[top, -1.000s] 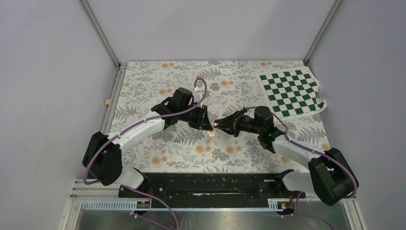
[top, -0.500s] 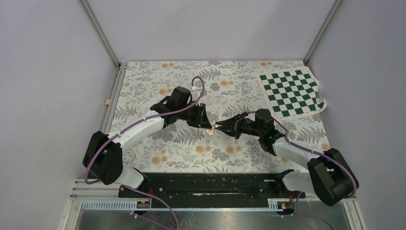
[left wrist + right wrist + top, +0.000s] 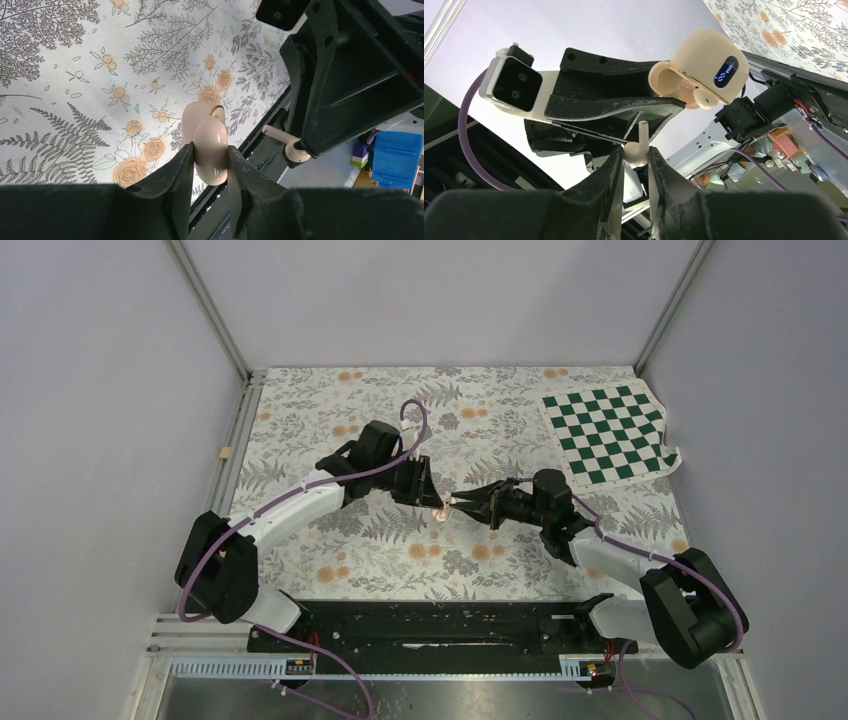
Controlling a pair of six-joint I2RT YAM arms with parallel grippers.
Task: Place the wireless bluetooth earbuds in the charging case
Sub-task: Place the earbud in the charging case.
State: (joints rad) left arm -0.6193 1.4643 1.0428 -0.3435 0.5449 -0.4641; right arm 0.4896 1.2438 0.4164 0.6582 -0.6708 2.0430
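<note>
While my two arms meet over the flowered bench (image 3: 330,560), my left jaws are pressed onto the charging case (image 3: 210,142). One fingertip (image 3: 183,161) sits on each of its flanks, and the case is lifted clear of the bench. The case's lid stands open on its hinge, and a small lit display glows on its outer face. A pale rounded shape sits in the mouth of the case, but I cannot tell whether it is a bud.

My right jaws are pinching an earbud (image 3: 636,153) by its rounded body, with its thin stem pointing toward the case. That earbud is just beside the case on the open side, close to the mouth but apart from it, so it is not yet in the hollow. From above, my right fingertips (image 3: 462,502) come in from the right of the case, and my left arm reaches it from the left. A green-and-white checkered cloth (image 3: 610,430) lies flat on the bench, well apart from the case, toward the far right corner.
</note>
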